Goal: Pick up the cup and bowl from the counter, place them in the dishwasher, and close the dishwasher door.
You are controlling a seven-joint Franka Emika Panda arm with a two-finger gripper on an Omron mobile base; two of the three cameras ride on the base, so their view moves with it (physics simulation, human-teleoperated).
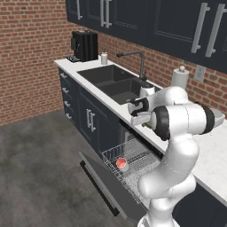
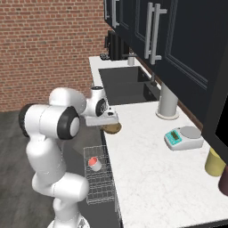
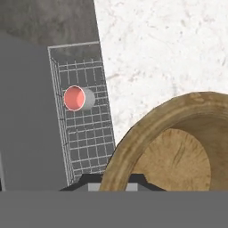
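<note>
A: On the pulled-out rack (image 1: 133, 162) of the dishwasher (image 1: 116, 133), what lies there?

B: The cup (image 1: 122, 164), a short white cylinder tipped on its side, its red inside showing. The rack is thin white wire in a square grid, and it sits over the dishwasher door (image 1: 104, 181), a flat dark panel dropped down open.

A: And the bowl (image 3: 178, 147)?

B: Round, shallow, brown with a wood grain and a thick pale rim. In the hand view it is close up and tilted, over the edge of the counter (image 2: 151, 169), a white slab with faint grey marbling. In the right base view it hangs just under the gripper (image 2: 110, 121) at the counter's front edge.

A: How does the gripper stand?

B: The jaws are nearly together, pinched on the bowl's rim; the fingertips are hidden behind it.

A: The arm?

B: It rises from the base, bends at a dark elbow joint and reaches level toward the counter edge, hand pointing down.
</note>
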